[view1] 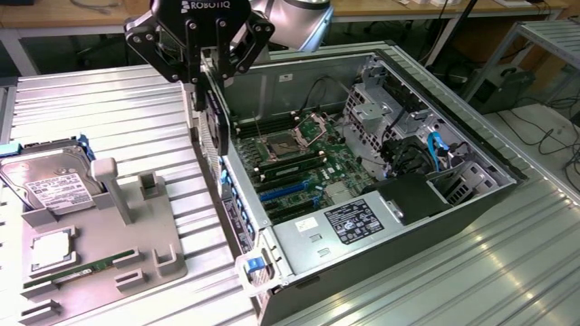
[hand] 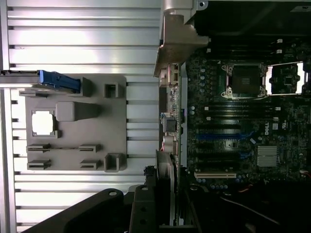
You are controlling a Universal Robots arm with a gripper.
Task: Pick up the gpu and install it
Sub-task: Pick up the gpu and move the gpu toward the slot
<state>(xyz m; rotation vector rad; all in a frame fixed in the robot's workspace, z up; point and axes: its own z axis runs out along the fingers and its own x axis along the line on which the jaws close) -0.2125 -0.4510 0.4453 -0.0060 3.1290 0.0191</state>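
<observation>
gpu (view1: 216,115), thin dark card, upright, edge-on, above the open computer case (view1: 272,81) wall

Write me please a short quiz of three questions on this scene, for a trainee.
1. True or false: the gripper holds the gpu on edge, not yet seated in the motherboard.
2. Which part rests in the grey tray, at the exterior view's left? A) hard drive B) fan C) power supply
3. Name the slim green part that lies in the tray.
Key: 1 true; 2 A; 3 the RAM stick.
</observation>
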